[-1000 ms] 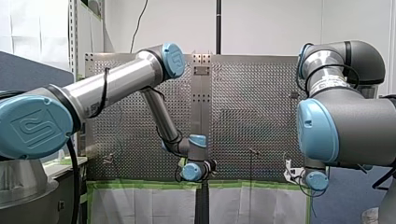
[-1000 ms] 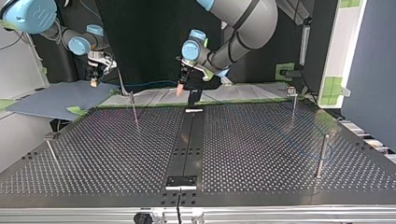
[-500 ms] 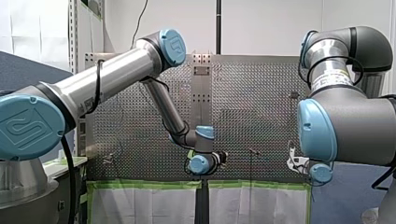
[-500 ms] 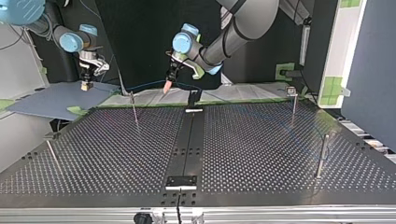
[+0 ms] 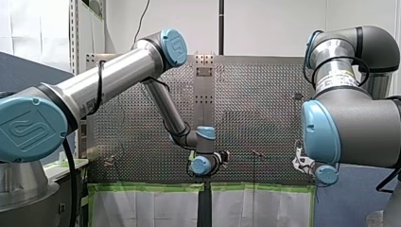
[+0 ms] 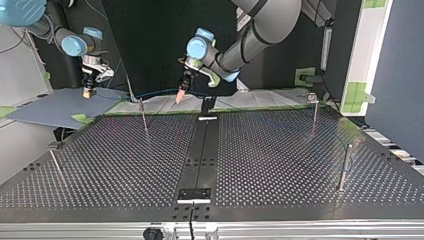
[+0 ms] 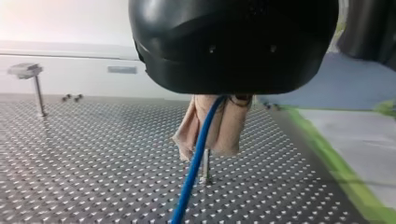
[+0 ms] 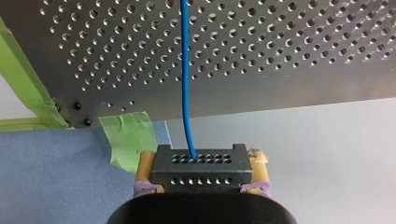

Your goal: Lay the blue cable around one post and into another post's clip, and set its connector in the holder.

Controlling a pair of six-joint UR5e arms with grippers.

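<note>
In the left wrist view my left gripper (image 7: 211, 148) has its beige pads shut on the thin blue cable (image 7: 191, 179), which runs down past a slim metal post (image 7: 205, 170) just below the pads. The top view shows this gripper (image 6: 179, 95) above the table's far edge, beside a post (image 6: 144, 116). My right gripper (image 8: 202, 157) is shut on the black connector block (image 8: 198, 171), from which the cable (image 8: 185, 70) leads toward the perforated plate. In the top view it (image 6: 88, 92) hangs over the blue mat, off the table.
More posts (image 6: 314, 107) (image 6: 345, 165) (image 6: 55, 160) stand around the perforated table (image 6: 280, 165). A black centre strip carries a holder (image 6: 192, 195) near the front edge and a bracket (image 6: 207, 107) at the far end. Green tape (image 8: 128, 130) lines the table's edge by the blue mat (image 6: 55, 107).
My left gripper has carried the cable toward the top view's left, nearer the far post. My right gripper has shifted slightly leftward there too. Little has moved in the last half second.
</note>
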